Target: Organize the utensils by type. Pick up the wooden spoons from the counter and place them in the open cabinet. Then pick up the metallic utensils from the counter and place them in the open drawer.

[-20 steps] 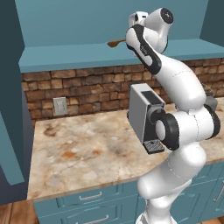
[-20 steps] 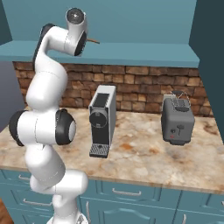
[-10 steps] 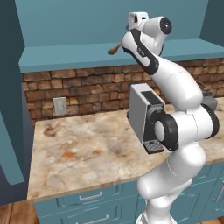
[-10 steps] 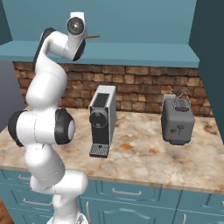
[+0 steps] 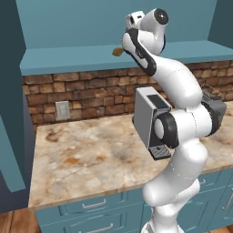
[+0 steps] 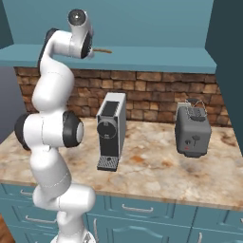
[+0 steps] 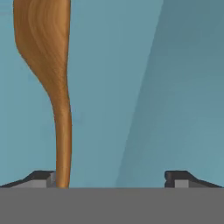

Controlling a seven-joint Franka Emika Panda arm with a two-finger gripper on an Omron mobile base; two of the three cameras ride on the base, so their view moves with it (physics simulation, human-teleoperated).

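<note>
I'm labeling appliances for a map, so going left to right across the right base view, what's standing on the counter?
Robot arm → coffee machine → toaster, all on the counter.

Gripper (image 7: 111, 177) now stands wide, jaws spread apart where a second ago they pinched wooden spoon (image 7: 52, 74). Spoon handle now lies against left fingertip (image 7: 41, 177) only. Spoon bowl, earlier raised above cabinet shelf (image 5: 82, 59), now sits lower on it.
</note>
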